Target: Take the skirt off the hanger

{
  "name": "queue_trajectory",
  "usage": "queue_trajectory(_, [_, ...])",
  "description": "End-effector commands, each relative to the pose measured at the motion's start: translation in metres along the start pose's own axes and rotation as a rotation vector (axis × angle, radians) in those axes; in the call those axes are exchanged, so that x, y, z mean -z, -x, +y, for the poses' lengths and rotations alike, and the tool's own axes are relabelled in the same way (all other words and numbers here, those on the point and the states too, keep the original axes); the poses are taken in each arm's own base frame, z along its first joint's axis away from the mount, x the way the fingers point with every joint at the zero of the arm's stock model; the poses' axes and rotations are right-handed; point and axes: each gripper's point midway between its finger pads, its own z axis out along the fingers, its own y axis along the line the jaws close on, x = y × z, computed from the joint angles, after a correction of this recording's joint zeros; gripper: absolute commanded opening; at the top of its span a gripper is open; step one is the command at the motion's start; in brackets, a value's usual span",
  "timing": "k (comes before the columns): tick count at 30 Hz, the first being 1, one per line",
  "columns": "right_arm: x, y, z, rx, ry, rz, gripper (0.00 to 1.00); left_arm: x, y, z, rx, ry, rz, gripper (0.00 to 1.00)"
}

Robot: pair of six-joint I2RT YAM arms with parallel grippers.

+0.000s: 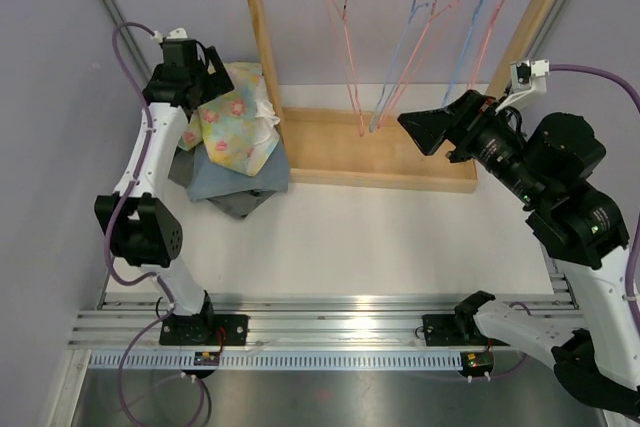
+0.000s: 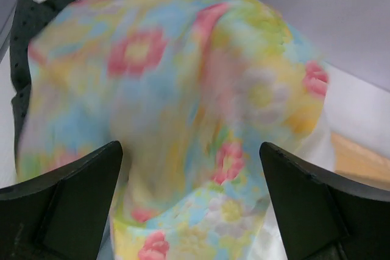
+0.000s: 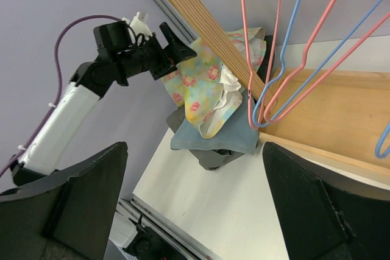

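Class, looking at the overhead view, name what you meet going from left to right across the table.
Skirt → leftmost pink hanger → right gripper → rack's right post.

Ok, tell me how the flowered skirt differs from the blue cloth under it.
The flowered skirt is patterned in yellow, pink and blue; the blue cloth is plain. The skirt sits crumpled on top; the cloth lies flatter beneath it. Both lie in one pile beside the wooden rack.
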Motion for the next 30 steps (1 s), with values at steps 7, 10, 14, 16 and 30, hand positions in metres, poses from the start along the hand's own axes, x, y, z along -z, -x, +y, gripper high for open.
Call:
queue_trajectory(7, [0.053, 0.009, -0.001, 0.109, 0.051, -0.124, 0.99, 0.207, 0.028, -0.015, -0.077, -0.299, -0.303, 0.99])
queue_trajectory(10, [0.077, 0.011, -0.017, 0.111, -0.010, -0.192, 0.99, 0.244, -0.013, -0.019, -0.125, -0.442, -0.265, 0.99])
queue_trajectory(14, [0.117, 0.010, -0.039, 0.111, -0.078, -0.286, 1.00, 0.275, -0.071, -0.014, -0.163, -0.576, -0.213, 0.99])
queue_trajectory(16, [0.141, 0.012, -0.044, 0.099, -0.079, -0.341, 0.99, 0.293, -0.087, -0.007, -0.186, -0.616, -0.239, 0.99])
queue_trajectory(30, [0.196, 0.002, -0.060, 0.120, -0.096, -0.408, 0.99, 0.289, -0.138, 0.028, -0.217, -0.541, -0.187, 0.99])
